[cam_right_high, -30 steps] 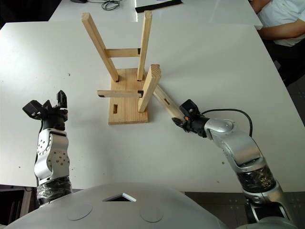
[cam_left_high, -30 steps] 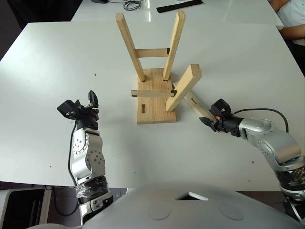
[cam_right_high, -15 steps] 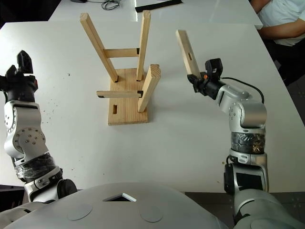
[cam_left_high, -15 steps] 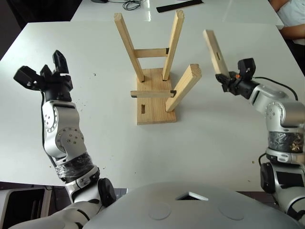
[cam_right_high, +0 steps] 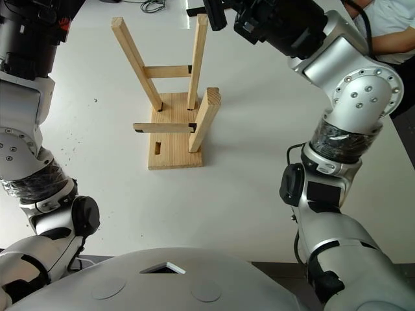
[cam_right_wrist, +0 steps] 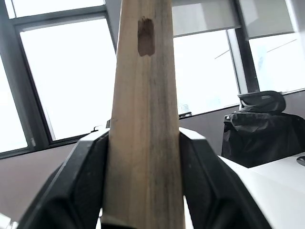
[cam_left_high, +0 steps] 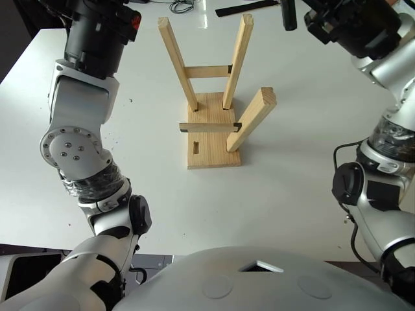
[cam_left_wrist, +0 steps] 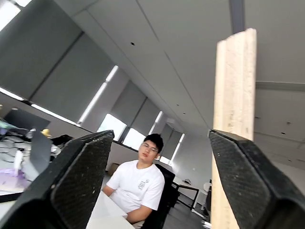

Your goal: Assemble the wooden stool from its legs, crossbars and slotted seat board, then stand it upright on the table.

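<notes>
The slotted seat board (cam_left_high: 213, 139) lies flat on the white table (cam_left_high: 311, 168). Two legs (cam_left_high: 176, 61) (cam_left_high: 237, 61) stand up from it, joined by a crossbar (cam_left_high: 206, 71). A third leg (cam_left_high: 251, 118) leans from the board's near right corner, with a second crossbar (cam_left_high: 206, 127) beside it. One slot (cam_left_high: 196, 146) is bare. Both arms are raised high over the table's far side. My right gripper (cam_right_wrist: 145, 191) is shut on a loose wooden leg (cam_right_wrist: 145, 95), held upright. My left gripper (cam_left_wrist: 162, 181) is open with nothing between its fingers; a wooden leg (cam_left_wrist: 233, 119) shows behind one finger (cam_left_wrist: 259, 191).
Cables (cam_left_high: 181, 6) and a dark strip (cam_left_high: 243, 8) lie on a second table beyond the far edge. Bare table surface spreads to the left, right and front of the seat board.
Both arms have swung up from the table. The right gripper has carried the loose leg up off the table beside the stool, out of the head views' top. The stool parts have not moved.
</notes>
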{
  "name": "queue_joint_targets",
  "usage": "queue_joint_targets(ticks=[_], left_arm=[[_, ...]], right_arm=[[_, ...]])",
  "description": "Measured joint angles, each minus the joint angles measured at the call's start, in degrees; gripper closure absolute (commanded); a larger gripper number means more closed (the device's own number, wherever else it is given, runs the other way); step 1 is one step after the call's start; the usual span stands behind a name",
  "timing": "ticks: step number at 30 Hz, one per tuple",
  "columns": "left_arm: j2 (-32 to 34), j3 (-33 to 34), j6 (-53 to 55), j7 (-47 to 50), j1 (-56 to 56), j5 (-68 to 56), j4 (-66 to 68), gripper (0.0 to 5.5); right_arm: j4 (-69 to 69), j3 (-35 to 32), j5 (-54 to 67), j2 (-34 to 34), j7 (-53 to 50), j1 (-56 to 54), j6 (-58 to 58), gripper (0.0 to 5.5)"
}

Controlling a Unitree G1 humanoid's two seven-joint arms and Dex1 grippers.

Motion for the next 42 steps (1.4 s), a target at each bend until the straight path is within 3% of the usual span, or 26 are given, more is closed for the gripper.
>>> queue_joint_targets(ticks=[7, 15, 22, 27, 31, 37, 42], left_arm=[[7.14, -0.38, 3.62, -7.53, -0.35, -10.19, -0.72, 1.83], [12.14, -3.94, 6.67, -15.47, 0.02, -13.22, -2.2, 1.83], [12.85, -5.18, 6.05, -17.71, 0.57, -12.36, -3.42, 1.83], [13.04, -5.21, 5.14, -18.19, 1.29, -11.18, -4.17, 2.52], [13.33, -5.22, 4.57, -19.34, 1.83, -10.17, -4.43, 2.52], [13.88, -5.27, 3.92, -20.47, 1.86, -8.82, -4.44, 3.17], [15.02, -5.23, 3.78, -20.7, 2.09, -8.23, -4.8, 3.28]], right_arm=[[5.84, 10.52, -7.21, -13.74, 22.79, -4.41, -1.1, 3.43], [9.49, 17.67, -12.96, -16.95, 36.71, -8.5, -3.59, 3.43], [9.28, 18.87, -13.87, -18.8, 40.75, -8.27, -3.36, 3.43], [9.46, 19.01, -14.53, -19.24, 41.63, -8.05, -3.37, 3.43], [9.68, 19.87, -15.85, -19.51, 42.62, -7.81, -3.57, 3.43], [10.61, 21.11, -17.51, -19.66, 44.75, -7.81, -4.99, 3.43], [10.76, 21.36, -18.14, -19.73, 45.33, -7.83, -5.16, 3.43]])
